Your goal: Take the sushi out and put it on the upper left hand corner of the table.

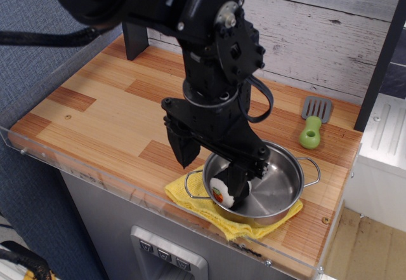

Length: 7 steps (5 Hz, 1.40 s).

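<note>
The sushi (222, 193), a black-wrapped roll with a white end face and an orange and green centre, lies on its side in the left part of a steel pot (288, 181). My black gripper (209, 164) is open and low over the pot's left side. One finger (181, 149) hangs outside the pot's left rim above the table (108, 108). The other finger (238, 173) is inside the pot, right against the back of the sushi and hiding part of it. The jaws are not closed on the sushi.
The pot stands on a yellow cloth (190, 202) near the front right edge. A green-handled spatula (311, 128) lies at the back right. A black post (134, 37) stands at the back left corner. A clear acrylic rim (76, 166) edges the table.
</note>
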### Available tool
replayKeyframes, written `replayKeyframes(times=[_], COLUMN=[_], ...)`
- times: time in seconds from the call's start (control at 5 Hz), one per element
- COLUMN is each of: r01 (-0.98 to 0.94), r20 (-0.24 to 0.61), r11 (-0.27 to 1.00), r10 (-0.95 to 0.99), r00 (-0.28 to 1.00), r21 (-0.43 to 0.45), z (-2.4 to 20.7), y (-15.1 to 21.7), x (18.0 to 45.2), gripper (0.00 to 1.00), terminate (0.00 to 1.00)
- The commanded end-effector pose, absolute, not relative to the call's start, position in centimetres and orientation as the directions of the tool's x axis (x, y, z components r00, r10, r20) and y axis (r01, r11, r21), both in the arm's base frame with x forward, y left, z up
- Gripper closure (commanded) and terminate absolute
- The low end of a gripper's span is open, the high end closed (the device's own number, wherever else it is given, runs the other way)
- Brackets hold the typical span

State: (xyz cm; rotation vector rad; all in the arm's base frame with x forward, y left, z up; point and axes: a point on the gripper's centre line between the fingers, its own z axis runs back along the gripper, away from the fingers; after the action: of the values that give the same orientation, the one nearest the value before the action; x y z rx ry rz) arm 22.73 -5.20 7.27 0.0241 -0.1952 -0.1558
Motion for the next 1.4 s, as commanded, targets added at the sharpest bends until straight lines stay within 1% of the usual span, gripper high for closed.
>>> replayKeyframes(times=[0.0, 0.4, 0.6, 0.8, 1.2], r01=[0.163, 0.181, 0.198, 0.221, 0.201], r20=[0.249, 0.241, 0.234, 0.238, 0.224], r11=[0.986, 0.983, 0.980, 0.974, 0.979], r10=[-0.163, -0.179, -0.198, -0.224, -0.205], r00=[0.955, 0.954, 0.952, 0.945, 0.953], r21=[0.023, 0.017, 0.023, 0.041, 0.039], z=[8.4, 7.8, 7.5, 7.2, 6.2], y=[-6.7, -8.0, -8.3, -8.2, -7.4], x=[25.2, 25.8, 25.5, 25.1, 25.1], gripper=[0.00, 0.00, 0.00, 0.00, 0.00], terminate=[0.00, 0.00, 0.00, 0.00, 0.00])
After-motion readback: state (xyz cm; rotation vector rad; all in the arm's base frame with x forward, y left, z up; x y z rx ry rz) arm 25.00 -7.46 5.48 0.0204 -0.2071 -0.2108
